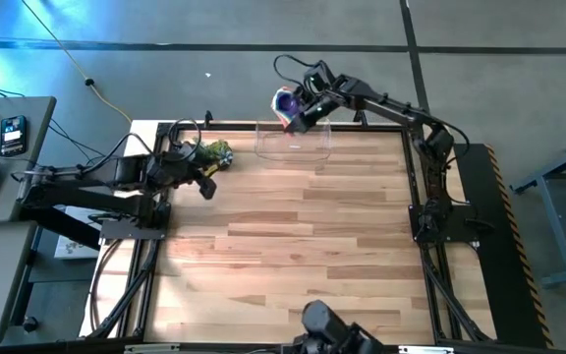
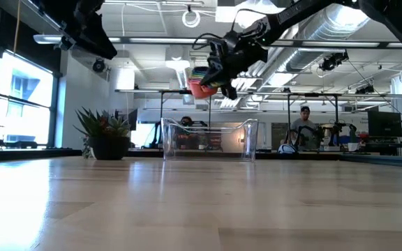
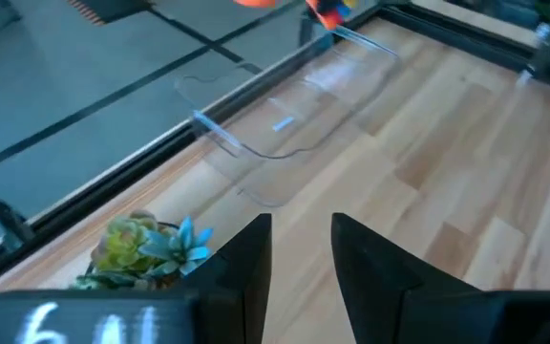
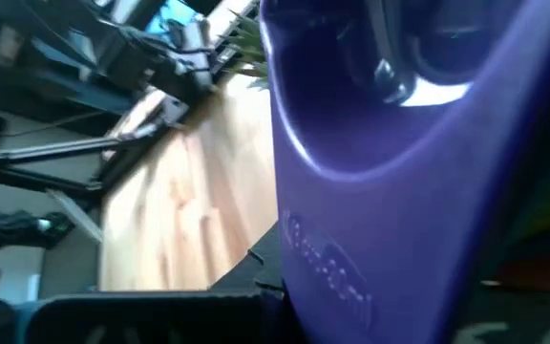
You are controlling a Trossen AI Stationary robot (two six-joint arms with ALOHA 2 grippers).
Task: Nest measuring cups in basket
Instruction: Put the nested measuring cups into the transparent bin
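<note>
My right gripper [image 1: 299, 110] hangs above the far left part of the clear basket [image 1: 294, 142] and is shut on a nested stack of measuring cups [image 1: 285, 101]. The purple cup [image 4: 399, 182] is the innermost and fills the right wrist view. In the low view the stack [image 2: 202, 81] shows coloured bands with red at the bottom, high over the basket [image 2: 209, 141]. The basket stands on its base at the table's far edge. My left gripper [image 3: 302, 250] is open and holds nothing. It hovers by the plant [image 1: 215, 152] on the table's left side. My right gripper holds the nested stack of cups, coming at it from the table's right side and slanting down. The stack hangs lifted clear above the basket and is tilted, with the purple cup's mouth [image 1: 287, 99] facing up. The purple cup hides the fingers, so which part they have cannot be told.
A spiky potted plant [image 2: 104, 134] stands near the table's far left corner, beside my left gripper. Bare wood [image 1: 293, 246] stretches across the middle and near side of the table. People and workbenches [image 2: 304, 129] show in the room beyond the far edge.
</note>
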